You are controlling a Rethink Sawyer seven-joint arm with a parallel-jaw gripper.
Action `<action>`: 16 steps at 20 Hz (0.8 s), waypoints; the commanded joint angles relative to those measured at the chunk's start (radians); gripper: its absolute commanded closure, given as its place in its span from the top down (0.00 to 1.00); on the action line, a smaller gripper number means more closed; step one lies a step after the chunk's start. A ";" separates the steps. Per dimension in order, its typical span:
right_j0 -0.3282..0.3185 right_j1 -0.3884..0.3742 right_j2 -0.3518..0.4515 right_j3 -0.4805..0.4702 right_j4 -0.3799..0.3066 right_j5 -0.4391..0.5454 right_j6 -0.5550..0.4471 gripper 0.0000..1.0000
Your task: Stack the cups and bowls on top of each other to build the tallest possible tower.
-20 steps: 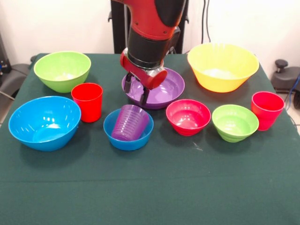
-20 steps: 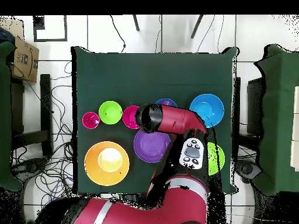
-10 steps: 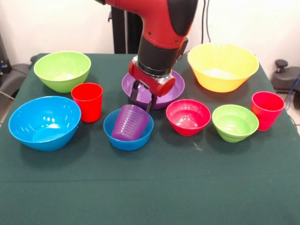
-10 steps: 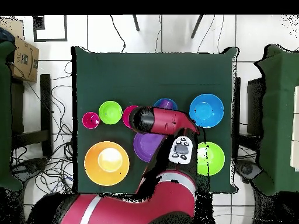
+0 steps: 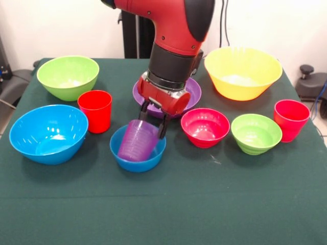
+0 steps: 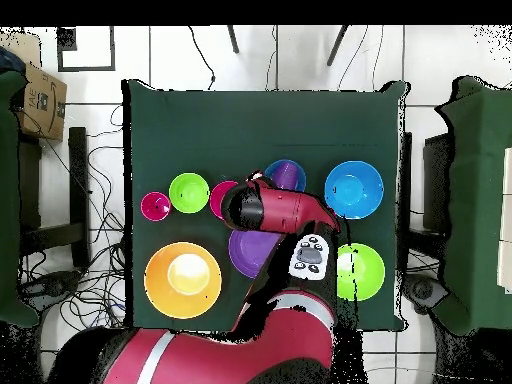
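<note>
The translucent purple cup (image 5: 136,141) lies tilted in the small blue bowl (image 5: 139,159), which also shows in the overhead view (image 6: 285,174). My gripper (image 5: 153,120) is open, with its fingertips (image 5: 162,129) down at the cup's far rim, touching or nearly so. One red cup (image 5: 95,111) stands left of it and another (image 5: 290,120) at the far right. The purple bowl (image 5: 192,94) sits behind the gripper, mostly hidden by the arm. No stack other than the cup in the bowl shows.
Around them are the large lime green bowl (image 5: 68,76), large blue bowl (image 5: 48,133), red-pink small bowl (image 5: 205,127), small lime green bowl (image 5: 256,133) and big yellow bowl (image 5: 242,72). My arm (image 6: 285,212) covers the table's middle in the overhead view.
My gripper has moved down and toward the camera, from over the purple bowl to the purple cup's rim. The cup and small blue bowl have shifted slightly left and nearer the camera.
</note>
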 commanded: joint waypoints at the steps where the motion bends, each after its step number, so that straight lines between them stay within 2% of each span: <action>1: -0.022 0.051 0.061 0.030 -0.026 -0.194 0.124 1.00; 7: -0.024 0.053 0.066 0.038 0.003 -0.249 0.127 1.00; 10: -0.023 0.030 0.081 0.075 0.011 -0.263 0.139 1.00; 16: -0.064 -0.038 0.133 0.117 0.007 -0.229 0.129 1.00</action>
